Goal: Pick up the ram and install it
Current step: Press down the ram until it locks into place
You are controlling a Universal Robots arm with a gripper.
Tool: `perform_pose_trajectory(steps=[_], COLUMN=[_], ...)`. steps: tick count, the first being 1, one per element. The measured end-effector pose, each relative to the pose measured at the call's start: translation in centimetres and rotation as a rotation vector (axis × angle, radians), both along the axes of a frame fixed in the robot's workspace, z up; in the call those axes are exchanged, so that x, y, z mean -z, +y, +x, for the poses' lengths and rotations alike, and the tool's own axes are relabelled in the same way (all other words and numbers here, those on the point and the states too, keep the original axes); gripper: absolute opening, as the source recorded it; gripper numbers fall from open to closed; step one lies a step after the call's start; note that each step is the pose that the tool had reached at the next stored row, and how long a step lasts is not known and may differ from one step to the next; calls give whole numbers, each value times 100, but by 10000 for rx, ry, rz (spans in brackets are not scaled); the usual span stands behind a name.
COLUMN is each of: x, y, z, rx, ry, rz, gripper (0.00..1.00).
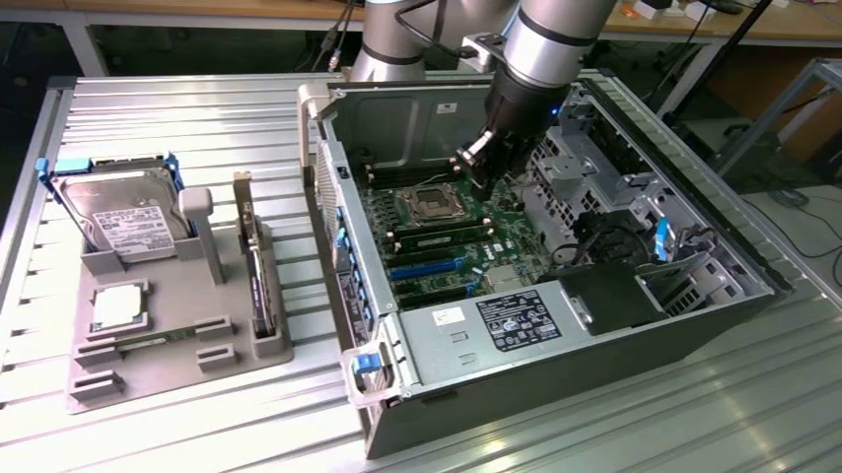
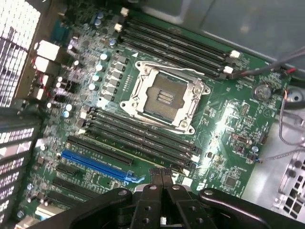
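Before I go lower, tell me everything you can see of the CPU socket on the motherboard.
The CPU socket is a square silver metal frame with screwed corners and a dark centre that has small gold-coloured patches in it. No cooler sits on it. It lies flat on the green motherboard inside the open case. Rows of long black memory slots run along two opposite sides of it. Nothing is seen touching its top.
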State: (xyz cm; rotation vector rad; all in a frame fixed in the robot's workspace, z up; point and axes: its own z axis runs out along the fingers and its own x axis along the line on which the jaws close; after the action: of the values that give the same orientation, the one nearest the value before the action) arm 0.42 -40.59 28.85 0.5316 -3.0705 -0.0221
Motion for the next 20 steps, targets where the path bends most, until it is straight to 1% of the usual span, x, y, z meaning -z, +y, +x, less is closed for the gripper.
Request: perform_pose_trajectory(steps=[1,3,7,8,9,11,14,17,20], x=[0,2,3,4,4,5,7,7,8], y=[0,0,0,0,0,0,0,0,0], z=[0,0,0,0,0,0,0,0,0], rx=[136,585,1227,1589,1845,2184,3056,3497,3553], ry=[0,0,0,0,0,0,0,0,0], rz=[0,1,0,0,1,0,0,0,1], gripper=[11,11,11,11,11,11,11,11,11])
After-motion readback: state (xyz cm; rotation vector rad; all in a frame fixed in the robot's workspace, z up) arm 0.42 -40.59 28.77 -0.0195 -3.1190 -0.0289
